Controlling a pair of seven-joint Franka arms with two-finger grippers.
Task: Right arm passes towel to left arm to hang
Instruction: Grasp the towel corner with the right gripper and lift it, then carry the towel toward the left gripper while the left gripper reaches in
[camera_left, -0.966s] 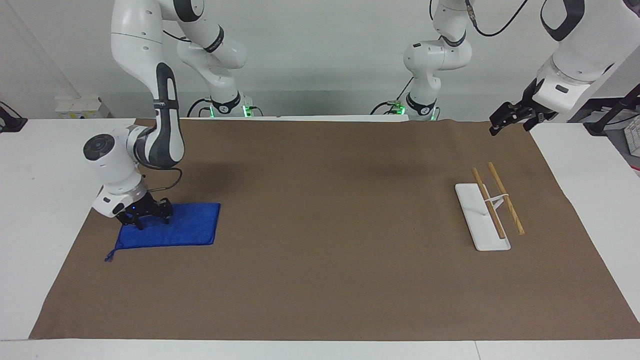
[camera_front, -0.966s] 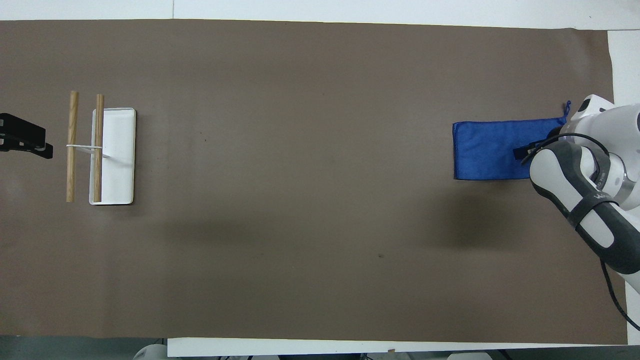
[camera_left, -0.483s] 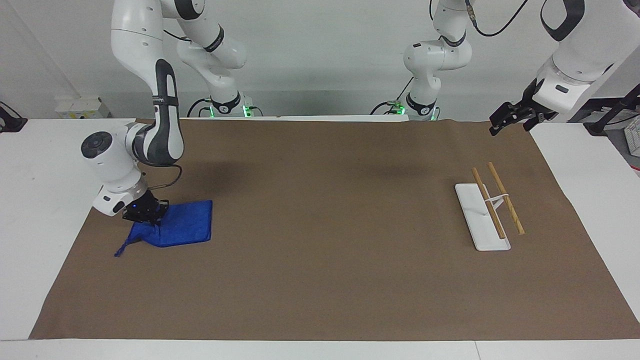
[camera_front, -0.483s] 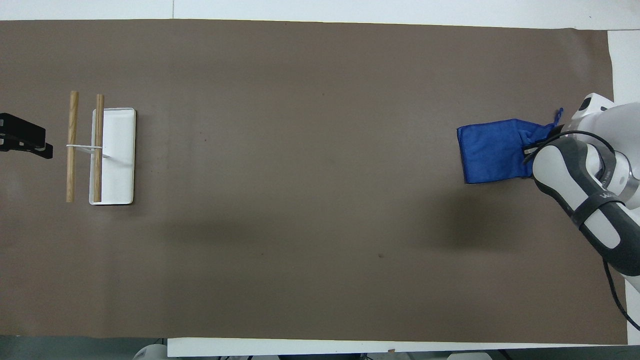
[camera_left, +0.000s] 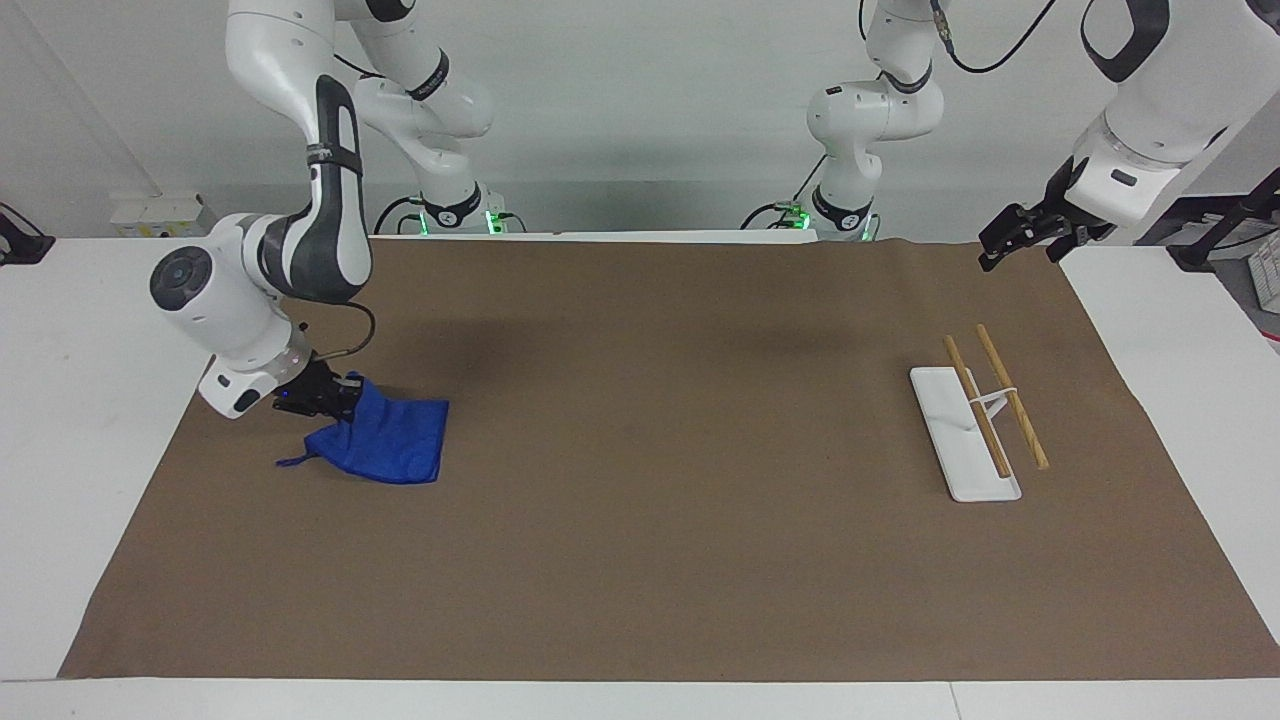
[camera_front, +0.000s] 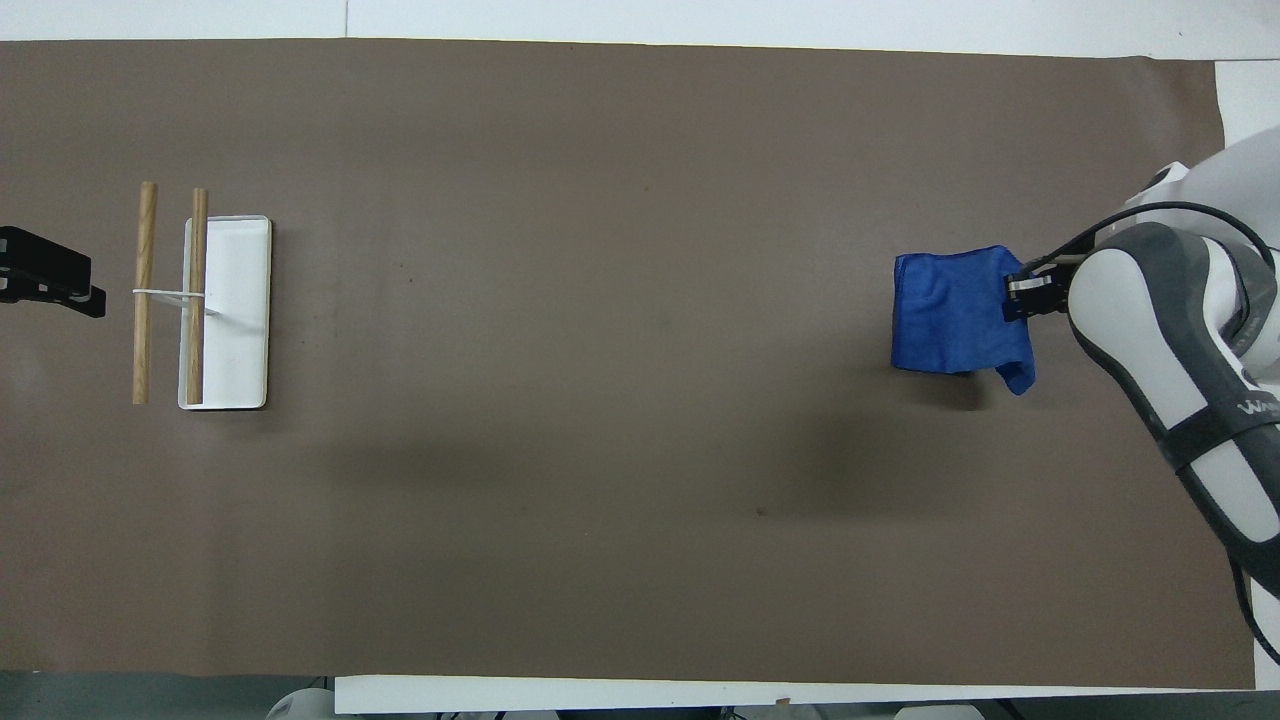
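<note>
The royal-blue towel (camera_left: 388, 441) hangs bunched from my right gripper (camera_left: 340, 393), which is shut on its upper edge at the right arm's end of the table. Its lower edge still rests on the brown mat. The loop string (camera_left: 290, 461) dangles at one corner. In the overhead view the towel (camera_front: 950, 310) hangs from the right gripper (camera_front: 1022, 298). My left gripper (camera_left: 1010, 238) waits raised over the mat's edge at the left arm's end; it also shows in the overhead view (camera_front: 50, 275).
A white base with two wooden rods (camera_left: 985, 410) stands on the mat (camera_left: 650, 500) at the left arm's end, near the left gripper; it also shows in the overhead view (camera_front: 200, 300). White table (camera_left: 80, 400) surrounds the mat.
My right gripper closed on the flat towel's edge, then lifted and drew it toward the table's middle, so the towel bunched up. The left arm has not moved.
</note>
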